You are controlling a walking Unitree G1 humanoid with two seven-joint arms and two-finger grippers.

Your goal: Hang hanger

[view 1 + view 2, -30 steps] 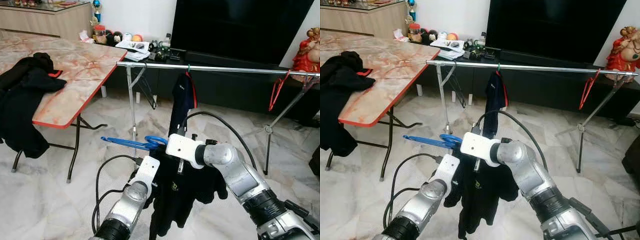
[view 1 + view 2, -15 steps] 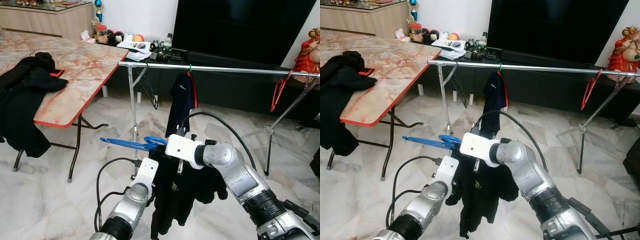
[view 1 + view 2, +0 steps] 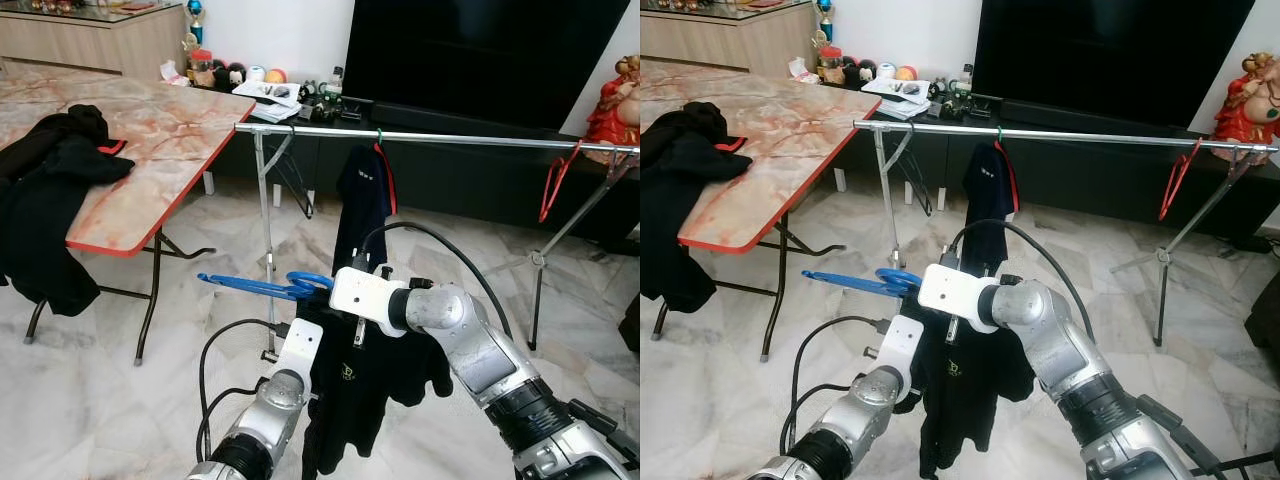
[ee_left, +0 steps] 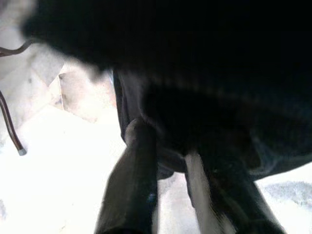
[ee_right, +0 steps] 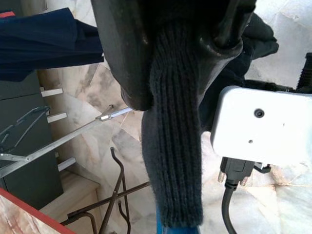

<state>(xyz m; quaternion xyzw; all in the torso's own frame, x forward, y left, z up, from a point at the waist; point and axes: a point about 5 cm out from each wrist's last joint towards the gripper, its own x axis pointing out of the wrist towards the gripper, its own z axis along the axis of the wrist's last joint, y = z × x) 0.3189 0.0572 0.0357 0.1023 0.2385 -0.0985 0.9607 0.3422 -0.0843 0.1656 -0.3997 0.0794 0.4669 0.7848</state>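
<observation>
Head-camera views show the right gripper (image 3: 322,300) at the middle of the scene, in front of a long silver clothes rail (image 3: 440,137) that runs across the room before a large black television screen (image 3: 480,50); its 2 black fingers (image 5: 126,53) are closed on the ribbed neck of a black knitted garment (image 3: 355,380) that hangs from a blue plastic hanger (image 3: 262,287), the hanger lying roughly level and pointing toward the robot's left, below the rail and well apart from it. Just beneath, the left gripper (image 4: 170,161) reaches up into the lower folds of the same black garment; its 2 fingers stand a little apart with dark cloth between and around them, but whether they grip it cannot be told in the dark, blurred wrist view. On the rail hangs a dark navy shirt (image 3: 362,205) near the middle, a red wire hanger (image 3: 556,180) toward the right end, and a thin dark hanger (image 3: 292,175) near the left post. To the robot's left stands a folding table with a pink marbled top and red edge (image 3: 170,150), with a heap of black clothing (image 3: 50,200) draped over its near corner. The floor is pale marble tile (image 3: 90,380)
</observation>
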